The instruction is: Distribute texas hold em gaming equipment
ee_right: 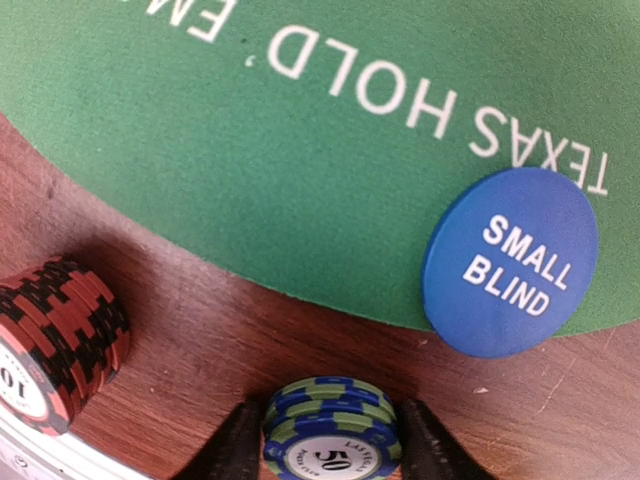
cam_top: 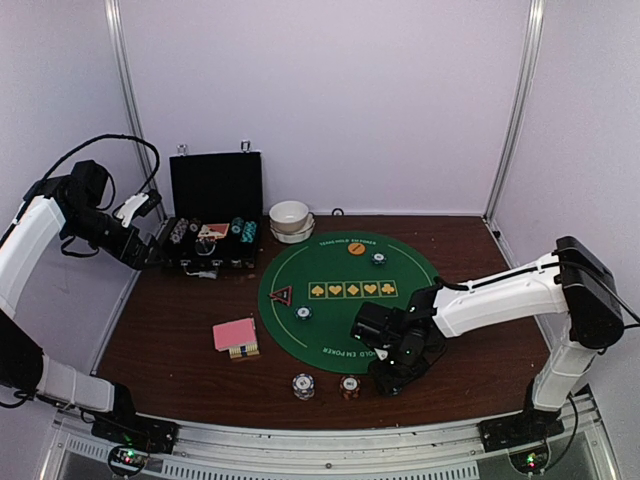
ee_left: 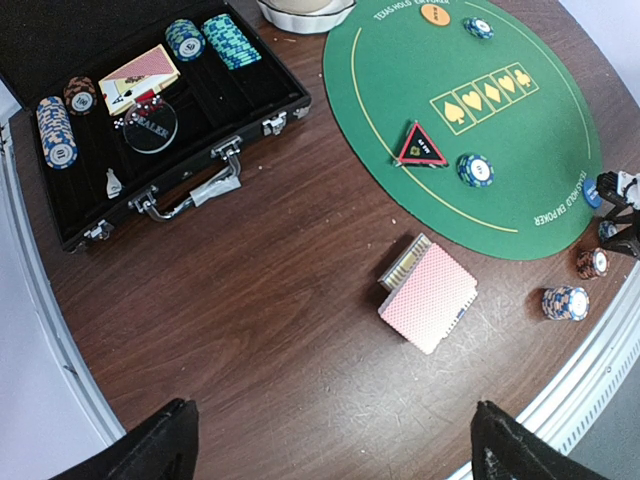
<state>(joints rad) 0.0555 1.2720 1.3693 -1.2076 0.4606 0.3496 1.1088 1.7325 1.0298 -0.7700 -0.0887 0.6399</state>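
My right gripper (ee_right: 332, 450) is shut on a small stack of blue-and-green "50" chips (ee_right: 332, 428), low over the wood just off the green mat's near edge (ee_right: 300, 150). In the top view it (cam_top: 395, 368) is at that edge. The blue "SMALL BLIND" disc (ee_right: 510, 262) lies on the mat rim beside it. My left gripper (ee_left: 335, 450) is open and empty, high above the table's left side. The pink-backed card deck (ee_left: 428, 295) lies on the wood. The red triangle (ee_left: 420, 147), a chip stack (ee_left: 476, 170) and the orange disc (ee_left: 435, 14) lie on the mat.
An open black case (ee_left: 250, 130) with several chip stacks and cards stands at the back left. Stacked white bowls (cam_top: 291, 220) sit behind the mat. A red-and-black chip stack (ee_right: 55, 335) and another stack (cam_top: 303, 385) stand near the front edge.
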